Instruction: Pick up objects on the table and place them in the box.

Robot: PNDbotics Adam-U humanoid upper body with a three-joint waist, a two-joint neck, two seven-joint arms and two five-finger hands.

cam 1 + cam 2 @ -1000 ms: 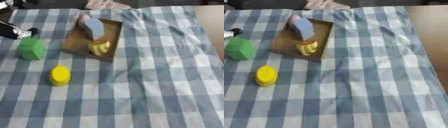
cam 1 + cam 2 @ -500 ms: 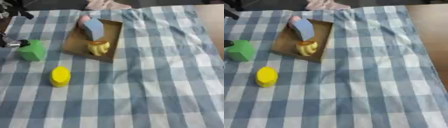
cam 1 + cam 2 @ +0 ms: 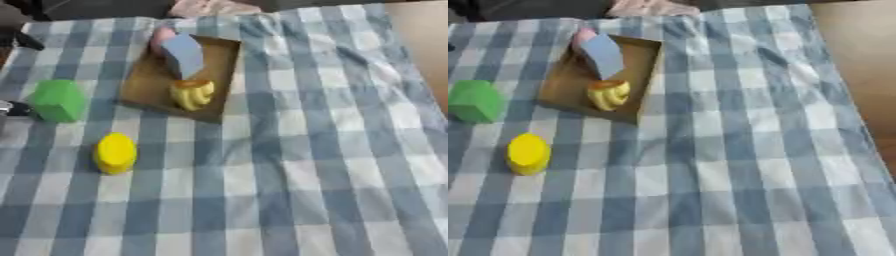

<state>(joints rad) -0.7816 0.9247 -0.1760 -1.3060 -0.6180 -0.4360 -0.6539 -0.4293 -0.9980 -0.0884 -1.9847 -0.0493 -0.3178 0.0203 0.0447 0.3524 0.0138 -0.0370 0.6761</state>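
At the left edge of the left eye view a dark bit of the left hand (image 3: 10, 107) shows beside the green plastic block (image 3: 58, 100), above the table; I cannot tell its fingers' state. Right of it, nearer the camera, a yellow cylinder (image 3: 115, 152) lies on the blue-checked cloth counter (image 3: 306, 165). Farther right, the shallow brown cardboard box (image 3: 144, 85) holds a blue block (image 3: 185, 54) and yellow bananas (image 3: 192, 94)

Tablecloth (image 3: 332, 150): blue-and-white check, covering table. Box (image 3: 144, 85): brown cardboard. Inside box: pale blue block (image 3: 185, 54), pink piece (image 3: 162, 37) behind it, yellow fruit-like piece (image 3: 192, 94). On cloth: green block (image 3: 58, 100), bright yellow cylinder (image 3: 115, 152). Bare table edge (image 3: 859, 60): tan. Pink cloth (image 3: 210, 7) at far edge
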